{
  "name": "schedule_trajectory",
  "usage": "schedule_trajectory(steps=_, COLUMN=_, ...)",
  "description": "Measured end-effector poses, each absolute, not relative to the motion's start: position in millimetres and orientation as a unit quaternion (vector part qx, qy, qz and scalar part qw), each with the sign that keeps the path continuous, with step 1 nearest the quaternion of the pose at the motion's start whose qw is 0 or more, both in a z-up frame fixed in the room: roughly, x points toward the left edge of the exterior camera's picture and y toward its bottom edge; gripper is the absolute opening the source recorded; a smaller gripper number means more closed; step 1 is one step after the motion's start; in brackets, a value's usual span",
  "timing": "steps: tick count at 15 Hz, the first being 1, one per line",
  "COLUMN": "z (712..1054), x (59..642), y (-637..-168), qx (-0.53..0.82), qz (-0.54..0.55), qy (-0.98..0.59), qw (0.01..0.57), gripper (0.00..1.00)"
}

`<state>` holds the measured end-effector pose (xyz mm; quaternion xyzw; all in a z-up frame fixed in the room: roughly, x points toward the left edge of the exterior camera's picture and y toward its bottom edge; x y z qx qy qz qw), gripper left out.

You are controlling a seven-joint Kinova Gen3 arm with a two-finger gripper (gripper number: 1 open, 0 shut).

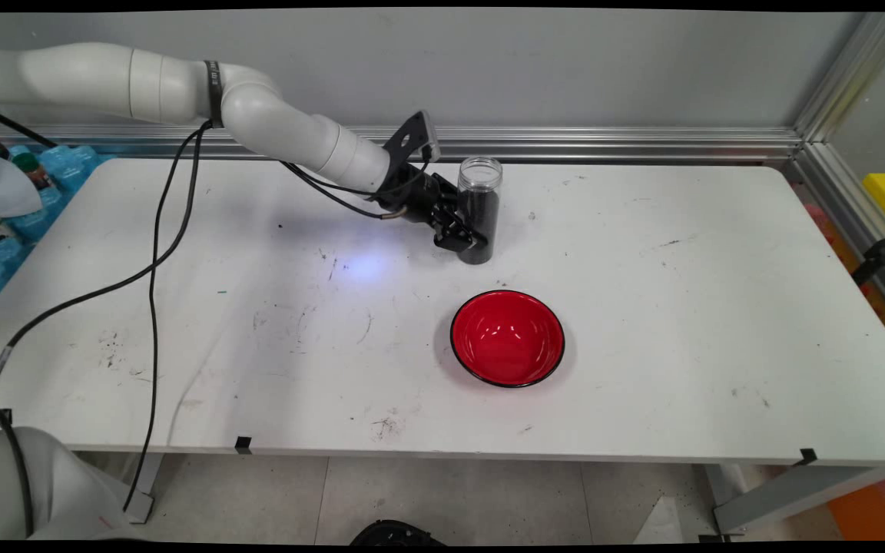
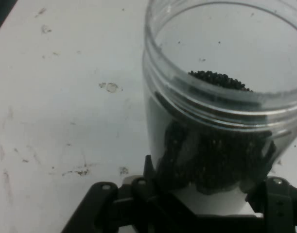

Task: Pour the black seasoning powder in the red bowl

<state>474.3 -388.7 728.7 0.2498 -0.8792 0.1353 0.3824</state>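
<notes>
So we've got the gripper (image 1: pixel 467 236) with its fingers clamped on the open jar (image 1: pixel 480 207) of black grains, standing upright, red bowl (image 1: pixel 507 337) nearby in front.

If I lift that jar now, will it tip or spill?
The jar is tall, narrow and lidless, so tilting would probably spill its black grains. The clear wall looks smooth, maybe slippery. The end effector grips low, so it may lean.

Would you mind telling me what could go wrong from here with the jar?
1. The jar has no lid and holds dark grains; any tilt could spill them on the table.
2. The gripper grips it low, so it might tip.
3. The bowl sits close by; a low swing could hit it.
</notes>
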Motion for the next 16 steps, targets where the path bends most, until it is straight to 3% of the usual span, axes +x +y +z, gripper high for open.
schedule_trajectory(steps=16, z=786, x=453, y=-371, qx=0.212, qz=0.138, qy=-0.887, qw=0.386, gripper=0.0)
